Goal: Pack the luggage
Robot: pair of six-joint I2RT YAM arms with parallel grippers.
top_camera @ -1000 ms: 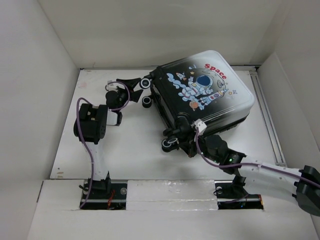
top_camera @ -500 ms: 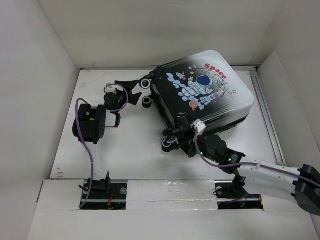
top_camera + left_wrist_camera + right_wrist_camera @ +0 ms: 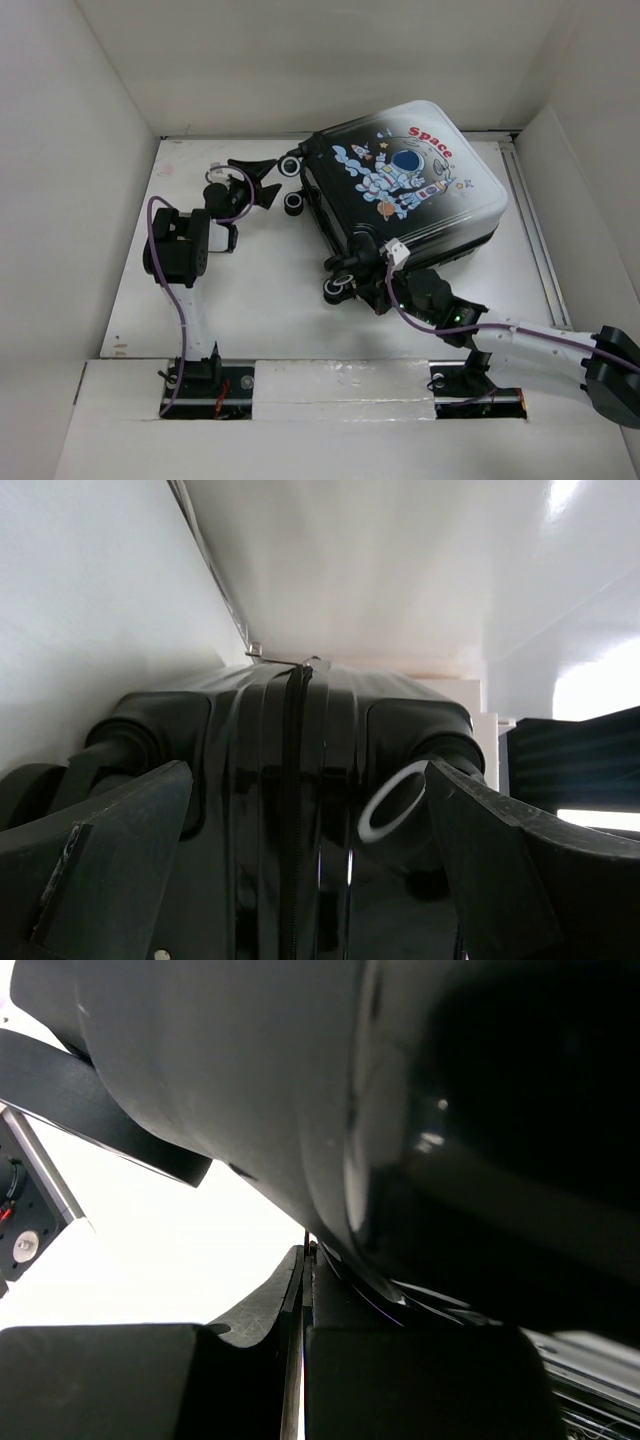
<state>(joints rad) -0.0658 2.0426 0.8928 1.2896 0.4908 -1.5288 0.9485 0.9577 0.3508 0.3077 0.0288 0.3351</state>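
**Closed luggage flat on the counter, both hands at its wheel end**

The right hand (image 3: 385,288), fingers pressed together, sits at the near corner of the luggage (image 3: 410,185). It lies closed, astronaut side up, at the counter's (image 3: 260,290) far right. The left hand (image 3: 266,179), spread wide, faces its wheels (image 3: 292,167).

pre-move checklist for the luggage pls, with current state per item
1. Luggage shell shut: ok, the halves meet and the print side is up.
2. Zipper run all the way round: cannot tell, only the wheel end shows, and it is closed there.
3. Left gripper open: ok, its fingers are spread, facing the wheel end.
4. Left fingers off the wheels: cannot tell, they are very close.
5. Right gripper grasp: cannot tell, its fingers are together at the near corner and what they pinch is hidden.
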